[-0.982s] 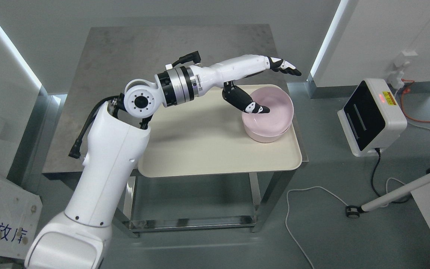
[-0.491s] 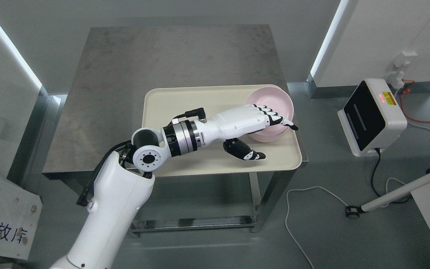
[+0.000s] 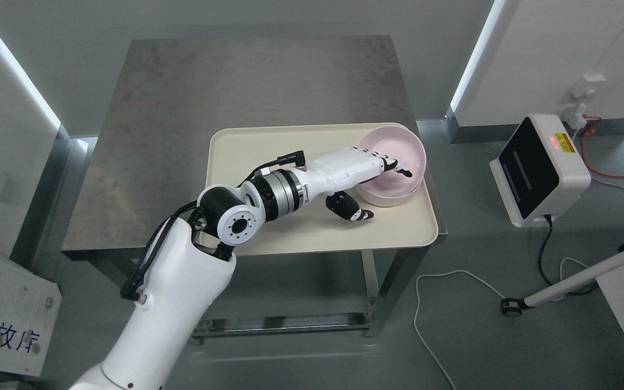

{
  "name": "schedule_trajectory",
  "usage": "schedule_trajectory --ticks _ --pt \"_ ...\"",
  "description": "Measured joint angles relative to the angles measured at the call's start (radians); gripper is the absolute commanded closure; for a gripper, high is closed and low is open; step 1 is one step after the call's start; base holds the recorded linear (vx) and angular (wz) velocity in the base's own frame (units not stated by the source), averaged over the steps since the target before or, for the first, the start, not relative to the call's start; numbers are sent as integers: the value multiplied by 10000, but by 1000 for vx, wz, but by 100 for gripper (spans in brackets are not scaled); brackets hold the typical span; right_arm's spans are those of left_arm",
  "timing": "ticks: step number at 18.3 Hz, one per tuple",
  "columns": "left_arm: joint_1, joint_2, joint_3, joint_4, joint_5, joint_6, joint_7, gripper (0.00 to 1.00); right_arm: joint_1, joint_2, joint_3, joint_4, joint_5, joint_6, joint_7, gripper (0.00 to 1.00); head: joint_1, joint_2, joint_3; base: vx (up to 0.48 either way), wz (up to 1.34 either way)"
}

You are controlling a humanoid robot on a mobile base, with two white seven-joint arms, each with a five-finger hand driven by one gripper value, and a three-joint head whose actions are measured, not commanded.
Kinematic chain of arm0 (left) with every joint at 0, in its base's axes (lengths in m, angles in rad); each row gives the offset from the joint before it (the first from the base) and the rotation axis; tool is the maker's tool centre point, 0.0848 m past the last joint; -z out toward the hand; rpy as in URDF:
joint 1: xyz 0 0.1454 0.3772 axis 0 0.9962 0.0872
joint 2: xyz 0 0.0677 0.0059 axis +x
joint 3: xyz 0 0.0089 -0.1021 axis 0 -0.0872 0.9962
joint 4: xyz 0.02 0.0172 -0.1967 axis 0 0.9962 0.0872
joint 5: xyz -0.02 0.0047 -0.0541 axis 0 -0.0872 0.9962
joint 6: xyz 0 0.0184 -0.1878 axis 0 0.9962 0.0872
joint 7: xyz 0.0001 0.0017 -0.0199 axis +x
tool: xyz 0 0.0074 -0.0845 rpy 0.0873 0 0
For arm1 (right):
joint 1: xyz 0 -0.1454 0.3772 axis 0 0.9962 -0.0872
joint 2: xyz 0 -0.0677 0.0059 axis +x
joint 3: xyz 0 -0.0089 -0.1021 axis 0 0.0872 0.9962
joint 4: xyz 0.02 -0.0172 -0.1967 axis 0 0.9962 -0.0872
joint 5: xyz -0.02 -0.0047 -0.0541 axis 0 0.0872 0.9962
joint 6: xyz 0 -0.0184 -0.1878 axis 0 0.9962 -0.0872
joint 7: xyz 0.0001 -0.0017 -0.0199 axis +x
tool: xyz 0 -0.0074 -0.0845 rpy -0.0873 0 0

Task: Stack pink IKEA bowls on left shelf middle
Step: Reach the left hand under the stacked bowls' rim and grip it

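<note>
The cream rectangular plastic tray (image 3: 290,233) on the grey metal tabletop (image 3: 182,108) holds just the round pink bowls (image 3: 398,181), nested at its upper-right corner. The left hand (image 3: 363,176) has its fingers (image 3: 398,167) draped over the near rim into the bowl, thumb outside underneath; looks like a pinch, contact unclear.
</note>
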Motion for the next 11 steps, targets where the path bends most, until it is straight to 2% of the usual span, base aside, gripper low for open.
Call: schedule_trajectory --ticks 2,11 --pt "-136 0 -226 5 -283 417 -23 37 0 0 0 0 602 -2 0 0 0 0 0 0 0" --pt "-865 0 -953 517 -781 862 -88 46 0 0 0 0 107 -46 0 0 0 0 0 0 0"
